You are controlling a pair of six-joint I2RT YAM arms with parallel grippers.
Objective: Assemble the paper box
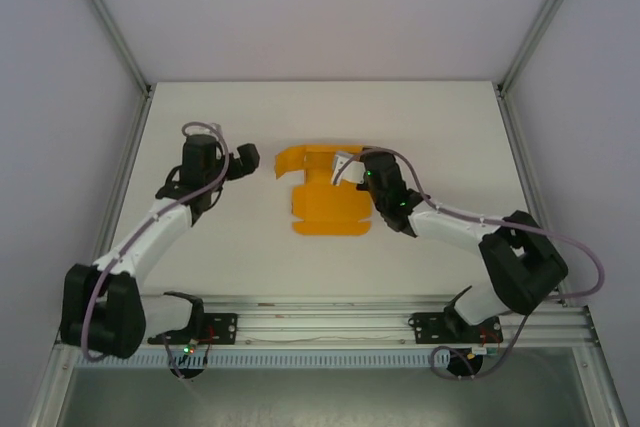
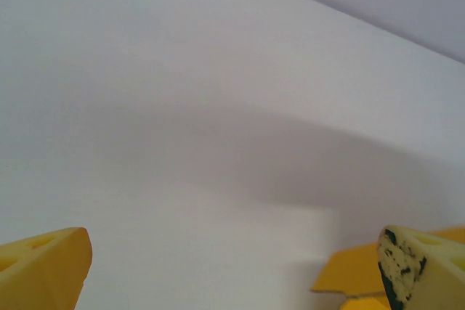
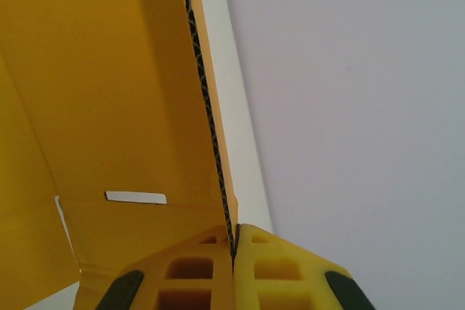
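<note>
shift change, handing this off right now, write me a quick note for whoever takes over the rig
Left gripper: open, empty, just left of the orange-yellow creased card paper box, apart from it.
Right gripper: shut on the edge of a raised flap at the box's far right.
Box: mid white table, partly folded. Far flaps stand up, near panel lies flat.
Left to do: likely raise the remaining walls and lock the flaps.

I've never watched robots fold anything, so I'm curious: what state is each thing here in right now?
Orange-yellow creased card paper box: partly folded, one flap raised.
Left gripper: open, empty, apart from the box.
Right gripper: shut on the box's raised flap.
</note>
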